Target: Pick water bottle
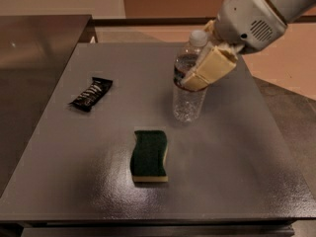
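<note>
The water bottle (188, 95) is clear ribbed plastic with a white cap and a dark label band. It hangs tilted a little above the grey table (98, 191), right of centre. My gripper (200, 68) comes in from the upper right and is shut on the bottle around its label band. One tan finger (212, 68) lies across the bottle's front; the other is hidden behind it.
A green sponge with a tan base (149, 155) lies near the table's front centre. A black snack wrapper (92, 94) lies to the left. A dark metal counter (34, 48) adjoins the table on the left. Floor lies beyond the table's right edge.
</note>
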{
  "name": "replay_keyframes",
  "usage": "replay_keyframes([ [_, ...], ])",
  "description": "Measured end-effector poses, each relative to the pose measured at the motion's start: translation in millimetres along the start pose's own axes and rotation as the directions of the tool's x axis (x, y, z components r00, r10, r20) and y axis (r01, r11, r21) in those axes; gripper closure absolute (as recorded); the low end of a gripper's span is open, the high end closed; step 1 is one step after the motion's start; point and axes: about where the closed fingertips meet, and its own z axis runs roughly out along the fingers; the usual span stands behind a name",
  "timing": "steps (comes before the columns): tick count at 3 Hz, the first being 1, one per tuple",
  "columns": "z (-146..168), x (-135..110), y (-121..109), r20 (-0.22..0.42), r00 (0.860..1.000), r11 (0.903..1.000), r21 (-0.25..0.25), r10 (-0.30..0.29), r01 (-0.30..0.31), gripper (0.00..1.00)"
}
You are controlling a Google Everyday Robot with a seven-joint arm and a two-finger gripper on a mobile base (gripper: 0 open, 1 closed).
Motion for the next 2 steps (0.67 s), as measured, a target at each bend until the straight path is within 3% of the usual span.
replay_keyframes([
  [1,-28.6,-31.4,-18.4,0.004,0.999,0.9982,0.040,-0.045,0.045,1.00],
  [2,-28.6,-31.5,-18.4,0.004,0.999,0.9982,0.040,-0.045,0.045,1.00],
])
